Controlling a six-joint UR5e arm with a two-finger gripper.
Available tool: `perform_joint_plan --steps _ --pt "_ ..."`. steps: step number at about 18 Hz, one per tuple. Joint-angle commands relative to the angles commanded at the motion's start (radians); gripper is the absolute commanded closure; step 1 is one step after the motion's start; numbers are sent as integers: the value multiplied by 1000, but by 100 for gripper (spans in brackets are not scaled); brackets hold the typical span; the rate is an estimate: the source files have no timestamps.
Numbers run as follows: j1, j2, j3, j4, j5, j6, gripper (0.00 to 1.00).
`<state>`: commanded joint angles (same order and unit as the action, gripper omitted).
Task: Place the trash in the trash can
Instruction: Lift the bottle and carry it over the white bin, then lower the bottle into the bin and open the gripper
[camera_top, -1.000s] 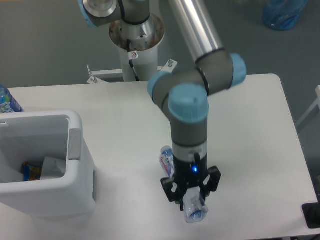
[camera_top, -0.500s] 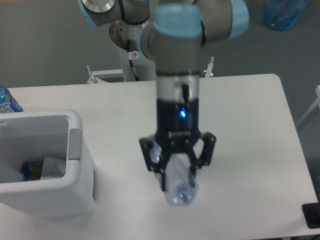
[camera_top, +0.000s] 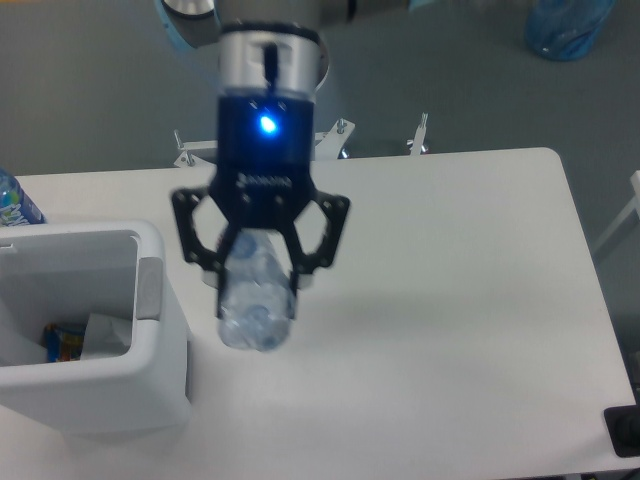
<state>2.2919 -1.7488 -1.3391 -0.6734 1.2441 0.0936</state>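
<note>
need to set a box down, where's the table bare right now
Bare: the whole right half of the table, from the gripper holding the bottle to the right edge. Crowded: the left, taken by the trash can.

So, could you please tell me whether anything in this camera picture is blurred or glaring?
Fixed camera: the gripper and its bottle look soft, close to the lens; the blue light on the wrist flares; the trash can and table stay sharp.

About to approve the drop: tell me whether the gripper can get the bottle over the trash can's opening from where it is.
Probably yes. The gripper holds the bottle raised just right of the trash can, whose open top looks unobstructed.
</note>
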Motion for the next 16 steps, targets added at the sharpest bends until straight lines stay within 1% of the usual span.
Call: perform_joint_plan --steps 4,5,8,14,16 --pt "-67 -1 -9 -2 2 -2 41" --pt "-78 -1 -20 -2 2 0 41" --pt "-114 -5 -23 -2 2 0 41" --pt "-140 -14 -20 0 0 8 41" --pt "-161 -26 -12 0 0 14 41"
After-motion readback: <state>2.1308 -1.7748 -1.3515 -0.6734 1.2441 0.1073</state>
